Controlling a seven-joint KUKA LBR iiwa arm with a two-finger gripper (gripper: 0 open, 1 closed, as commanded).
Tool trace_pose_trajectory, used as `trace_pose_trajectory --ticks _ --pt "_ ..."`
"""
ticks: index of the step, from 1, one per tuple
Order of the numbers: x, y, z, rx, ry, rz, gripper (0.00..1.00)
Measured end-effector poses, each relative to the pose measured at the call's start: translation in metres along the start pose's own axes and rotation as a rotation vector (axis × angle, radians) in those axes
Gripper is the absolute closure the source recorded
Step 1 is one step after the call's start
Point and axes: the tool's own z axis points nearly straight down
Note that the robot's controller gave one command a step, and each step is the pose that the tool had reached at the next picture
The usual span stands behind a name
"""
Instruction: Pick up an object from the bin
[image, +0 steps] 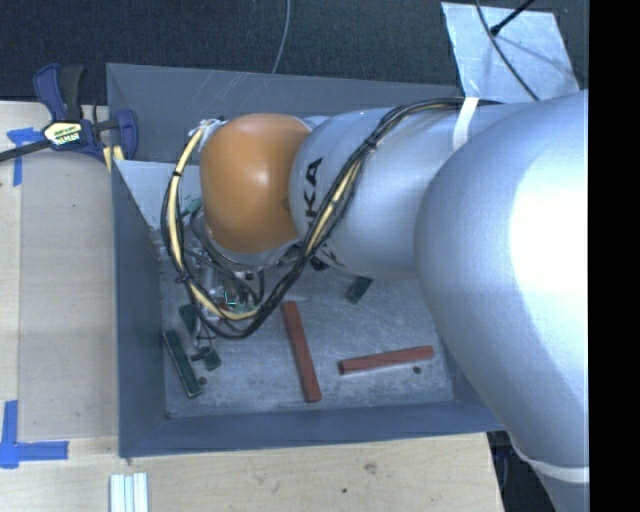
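This looks like a robotics lab or test cell rather than a home or a shop. A big silver-grey jointed robot arm (480, 210), with a smooth orange dome cover (250, 180) at its wrist, reaches down into a grey sheet-metal bin (135, 300) with sloping walls. Yellow and black cables (185, 250) loop bare about the wrist, just above the gripper (215, 300). On the arm's side of the gripper, two plain reddish-brown flat bars (300, 352) (386, 360) lie loose on the bin's speckled floor. A dark narrow strip (182, 362) lies on the gripper's other side.
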Motion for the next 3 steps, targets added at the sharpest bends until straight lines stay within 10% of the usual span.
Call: trace_pose_trajectory --ticks 1,2,3 --pt "0.013 -0.07 0.062 -0.001 -0.004 -0.001 1.0" --pt "0.013 -0.07 0.062 -0.001 -0.004 0.0 1.0" --pt "-0.018 -0.088 -0.068 0.0 -0.001 0.016 1.0"
